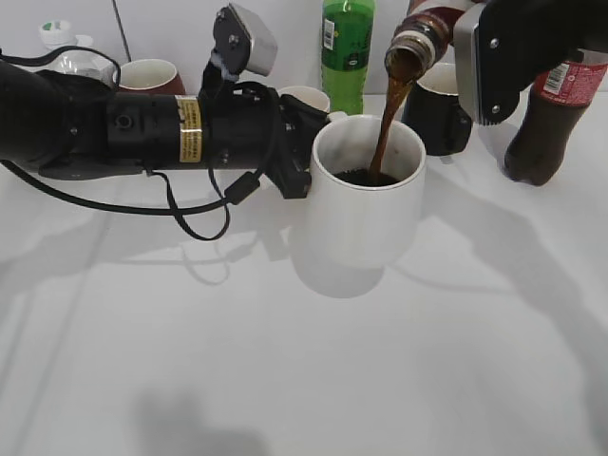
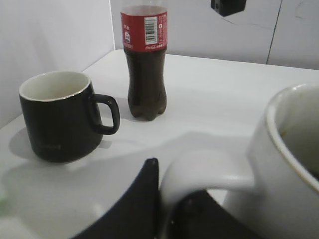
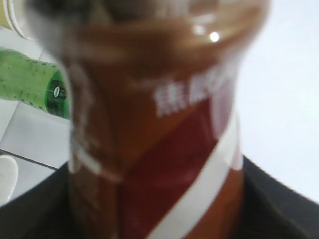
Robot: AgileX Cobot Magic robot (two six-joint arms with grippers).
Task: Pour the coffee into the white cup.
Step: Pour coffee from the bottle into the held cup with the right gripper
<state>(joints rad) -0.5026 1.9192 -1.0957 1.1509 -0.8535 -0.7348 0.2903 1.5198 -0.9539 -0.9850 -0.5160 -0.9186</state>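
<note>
The white cup [image 1: 366,204] is held up above the table. My left gripper [image 1: 296,152] is shut on its handle [image 2: 209,169], one black finger on each side. My right gripper [image 1: 475,47] is shut on the coffee bottle [image 1: 418,43], tilted mouth-down above the cup. A brown stream of coffee [image 1: 388,123] falls into the cup, where dark liquid pools. In the right wrist view the bottle [image 3: 159,139] fills the frame, blurred, with its red-brown and white label.
A black mug [image 1: 439,119] [image 2: 60,117] and a red-labelled cola bottle [image 1: 551,119] [image 2: 145,59] stand behind right of the cup. A green soda bottle [image 1: 344,52] [image 3: 35,82], a small cup [image 1: 306,98] and a brown cup [image 1: 150,74] stand along the back.
</note>
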